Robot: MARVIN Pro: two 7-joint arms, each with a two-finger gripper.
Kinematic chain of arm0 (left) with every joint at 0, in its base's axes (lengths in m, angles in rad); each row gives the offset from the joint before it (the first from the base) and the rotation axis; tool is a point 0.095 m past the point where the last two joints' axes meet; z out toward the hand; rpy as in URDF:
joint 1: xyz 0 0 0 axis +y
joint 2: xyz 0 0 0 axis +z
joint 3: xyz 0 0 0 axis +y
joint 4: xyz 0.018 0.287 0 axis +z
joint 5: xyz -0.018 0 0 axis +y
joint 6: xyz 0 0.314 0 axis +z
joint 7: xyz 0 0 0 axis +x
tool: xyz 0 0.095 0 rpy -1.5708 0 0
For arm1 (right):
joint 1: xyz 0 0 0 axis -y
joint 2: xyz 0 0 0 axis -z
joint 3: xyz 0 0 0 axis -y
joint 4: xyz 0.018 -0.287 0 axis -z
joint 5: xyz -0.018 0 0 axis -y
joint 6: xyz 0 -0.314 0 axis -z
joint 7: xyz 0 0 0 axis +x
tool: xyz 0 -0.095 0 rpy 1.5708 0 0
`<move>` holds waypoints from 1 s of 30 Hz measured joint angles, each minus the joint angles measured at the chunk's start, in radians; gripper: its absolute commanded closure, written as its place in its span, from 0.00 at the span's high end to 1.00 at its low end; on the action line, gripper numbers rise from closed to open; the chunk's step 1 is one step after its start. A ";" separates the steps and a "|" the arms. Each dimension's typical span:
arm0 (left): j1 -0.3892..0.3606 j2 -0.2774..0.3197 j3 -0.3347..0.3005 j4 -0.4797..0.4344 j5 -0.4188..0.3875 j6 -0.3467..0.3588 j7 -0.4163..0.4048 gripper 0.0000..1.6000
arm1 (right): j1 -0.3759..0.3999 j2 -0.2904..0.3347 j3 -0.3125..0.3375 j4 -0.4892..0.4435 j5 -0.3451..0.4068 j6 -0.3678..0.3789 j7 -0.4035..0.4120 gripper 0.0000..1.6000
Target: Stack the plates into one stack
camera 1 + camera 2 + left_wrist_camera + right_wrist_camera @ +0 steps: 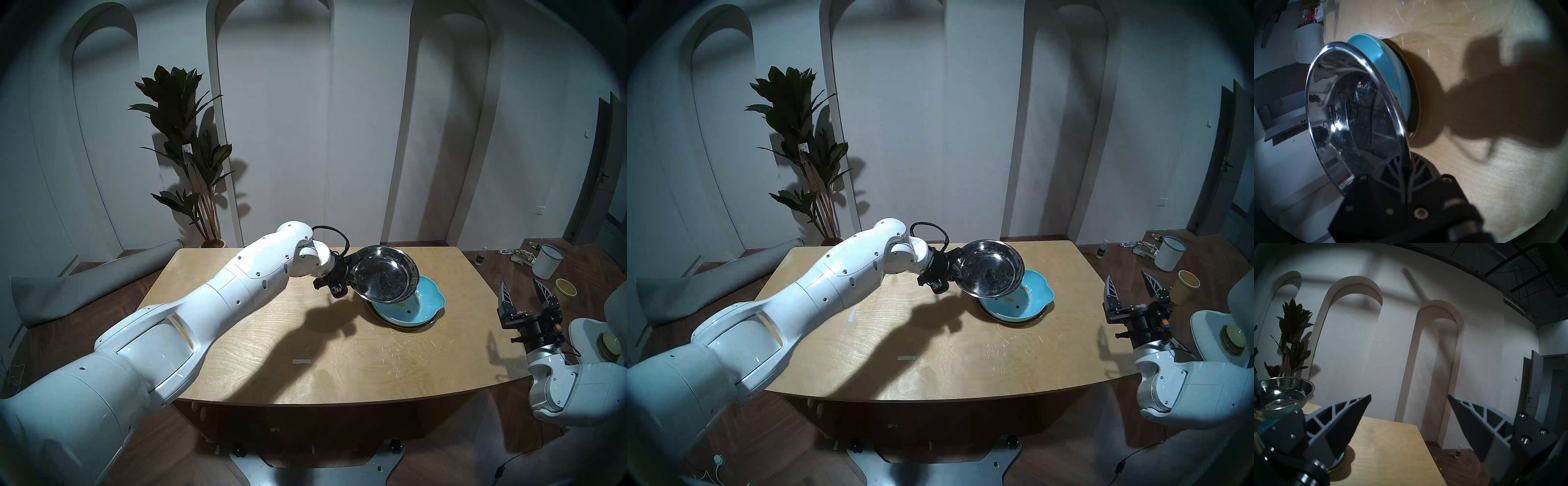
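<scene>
Above blue dish (410, 307) on gold plate (1415, 95): steel dish (385, 275) tilted, left hand (1403, 171) clamping rim; right hand (1409, 410) spread, empty.

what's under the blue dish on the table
A dark, thin plate lies under the blue dish; only a sliver of its rim shows. The rest, and its color, are covered. The steel dish, shut in the left gripper, hangs tilted above.
</scene>
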 measured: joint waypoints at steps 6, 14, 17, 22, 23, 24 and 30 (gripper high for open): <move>-0.030 -0.046 0.031 0.032 0.036 0.010 -0.034 0.00 | -0.034 0.006 0.006 -0.015 0.019 0.000 0.000 1.00; -0.065 -0.105 0.031 0.041 0.044 0.017 -0.067 0.00 | -0.065 0.006 0.016 -0.028 0.034 0.000 0.000 1.00; -0.075 -0.125 0.031 0.047 0.045 0.017 -0.082 0.00 | -0.077 0.006 0.022 -0.030 0.039 0.000 0.000 1.00; -0.087 -0.160 0.039 0.075 0.051 0.017 -0.107 0.00 | -0.100 0.008 0.037 -0.036 0.045 0.000 0.000 1.00; -0.087 -0.167 0.042 0.084 0.052 0.017 -0.112 0.00 | -0.105 0.008 0.042 -0.037 0.046 0.000 0.000 1.00; -0.087 -0.172 0.044 0.089 0.053 0.017 -0.115 0.00 | -0.108 0.008 0.044 -0.038 0.047 0.000 0.000 1.00; -0.088 -0.209 0.052 0.145 0.059 0.024 -0.128 0.00 | -0.131 0.009 0.067 -0.047 0.047 0.000 0.000 1.00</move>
